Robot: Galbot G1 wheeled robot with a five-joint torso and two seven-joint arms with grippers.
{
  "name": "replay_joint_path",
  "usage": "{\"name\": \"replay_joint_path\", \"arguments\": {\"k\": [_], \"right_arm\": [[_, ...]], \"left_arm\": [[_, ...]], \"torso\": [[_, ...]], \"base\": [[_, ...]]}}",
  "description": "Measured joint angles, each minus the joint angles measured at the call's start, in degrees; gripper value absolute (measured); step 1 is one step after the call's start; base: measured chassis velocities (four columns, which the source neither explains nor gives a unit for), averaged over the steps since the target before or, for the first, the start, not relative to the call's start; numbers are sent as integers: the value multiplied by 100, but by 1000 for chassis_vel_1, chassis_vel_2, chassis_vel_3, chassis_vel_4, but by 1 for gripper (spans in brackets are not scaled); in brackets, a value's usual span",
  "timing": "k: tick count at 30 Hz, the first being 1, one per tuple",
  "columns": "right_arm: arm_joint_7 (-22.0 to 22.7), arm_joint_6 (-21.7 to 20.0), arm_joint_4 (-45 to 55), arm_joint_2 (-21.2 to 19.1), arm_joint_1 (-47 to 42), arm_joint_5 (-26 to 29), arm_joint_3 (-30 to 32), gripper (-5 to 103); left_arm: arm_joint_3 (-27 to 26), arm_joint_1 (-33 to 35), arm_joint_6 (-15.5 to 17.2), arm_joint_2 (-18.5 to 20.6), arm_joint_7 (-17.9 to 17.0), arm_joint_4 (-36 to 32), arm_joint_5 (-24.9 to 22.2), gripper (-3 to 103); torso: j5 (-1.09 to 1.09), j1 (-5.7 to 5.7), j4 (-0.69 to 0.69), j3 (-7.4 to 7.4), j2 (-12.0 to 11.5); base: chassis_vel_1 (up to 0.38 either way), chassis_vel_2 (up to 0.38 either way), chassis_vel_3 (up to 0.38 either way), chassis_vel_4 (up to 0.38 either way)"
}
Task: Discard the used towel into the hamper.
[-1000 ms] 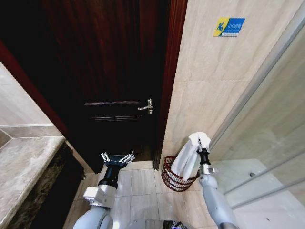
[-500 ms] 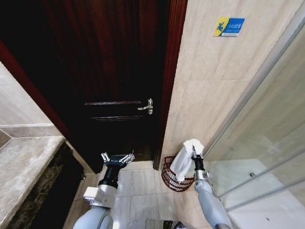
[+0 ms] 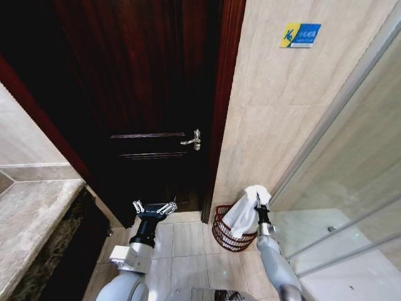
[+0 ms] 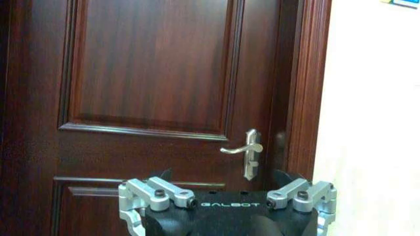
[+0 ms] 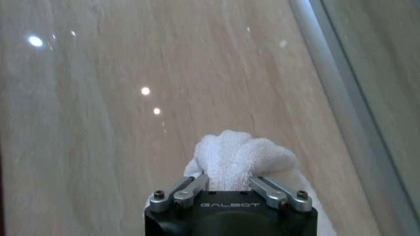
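Over the past second the right gripper [image 3: 257,199] has come down and moved slightly left, from well above the small round reddish-brown open-weave wicker hamper [image 3: 220,233] to a spot closer above its right rim, carrying the white terry towel [image 3: 243,216] with it. The towel's lower end now hangs into or just behind the basket mouth; which of the two is hard to tell. That suggests the task is in its lowering stage, with the drop not yet made. The right gripper's fingers are closed narrowly on the bunched top of the towel [image 5: 231,162], a tuft of cloth bulging out past the fingertips in the right wrist view. The towel hangs with its long axis roughly vertical, tilted a little so that the gripped top sits to the right and the free end trails down and left toward the hamper. The hamper stands on the pale tiled floor [image 3: 188,241] against the beige stone wall [image 3: 269,119], just right of the dark wooden door [image 3: 144,94] and left of the glass shower partition [image 3: 351,207]. The left gripper [image 3: 154,209] is parked at the near left, facing the door, its fingers spread wide and holding nothing.
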Motion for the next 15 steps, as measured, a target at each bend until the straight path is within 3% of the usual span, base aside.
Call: {"name": "replay_joint_path", "arguments": {"k": [15], "right_arm": [[61, 1, -209, -33, 124, -109, 76, 12]], "left_arm": [[0, 0, 0, 0, 0, 0, 0, 100]], "torso": [[2, 0, -3, 0, 0]], "base": [[0, 0, 0, 0]]}}
